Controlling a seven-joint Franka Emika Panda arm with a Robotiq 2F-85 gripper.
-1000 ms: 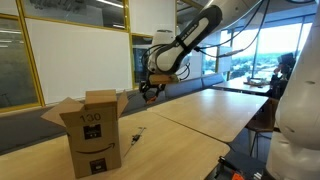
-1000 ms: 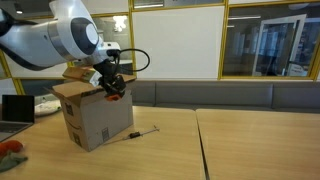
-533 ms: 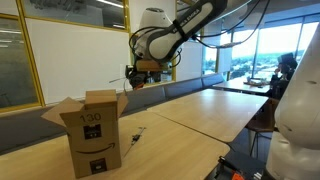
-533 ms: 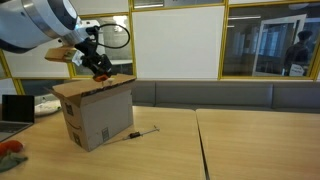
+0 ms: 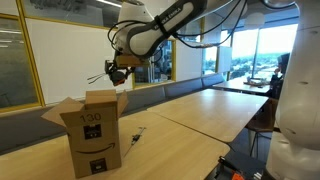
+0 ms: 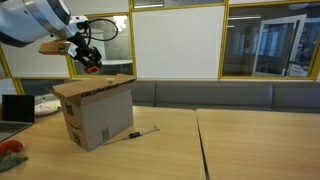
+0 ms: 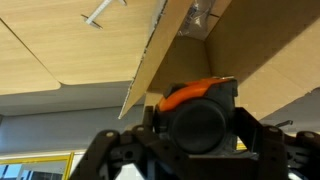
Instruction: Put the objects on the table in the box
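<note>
My gripper (image 5: pixel 118 73) hangs in the air above the open brown cardboard box (image 5: pixel 95 132), shut on the black-and-orange gadget (image 7: pixel 196 96). In the other exterior view the gripper (image 6: pixel 90 58) sits over the middle of the box's (image 6: pixel 97 112) top. The wrist view looks down past the gadget into the box (image 7: pixel 262 60), where a clear flat packet (image 7: pixel 200 18) lies. A small thin dark piece (image 5: pixel 135 134) lies on the light-wood table (image 5: pixel 190 115) beside the box; it also shows in an exterior view (image 6: pixel 140 133) and the wrist view (image 7: pixel 104 12).
A laptop (image 6: pixel 15 106) and an orange object (image 6: pixel 10 148) sit at the table's left end. A bench seat (image 6: pixel 220 95) and glass walls run behind. A white robot part (image 5: pixel 295 110) stands at the right.
The gripper has carried the gadget up from beside the box's flap to a point higher above the box opening. The box and the piece on the table have not moved.
</note>
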